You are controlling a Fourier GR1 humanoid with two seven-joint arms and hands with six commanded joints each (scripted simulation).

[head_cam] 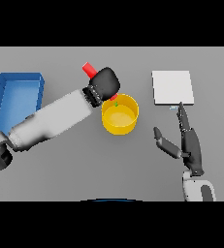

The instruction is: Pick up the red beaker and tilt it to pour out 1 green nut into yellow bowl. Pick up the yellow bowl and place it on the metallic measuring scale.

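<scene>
My left hand [104, 84] is curled round the red beaker [88, 69], which is tilted, its top end sticking out up and left of the hand and its mouth showing just below the hand at the bowl's back rim. A small green nut [116, 103] shows just below the hand, at the back rim of the yellow bowl [120, 115]. The bowl stands upright in the middle of the grey table. The metallic scale [172, 87], a pale flat square, lies to the bowl's right and further back. My right hand [188, 143] is open, fingers straight, just in front of the scale.
A blue tray [17, 97] lies at the left side of the table, partly covered by my left forearm [55, 118], which crosses from the lower left to the bowl.
</scene>
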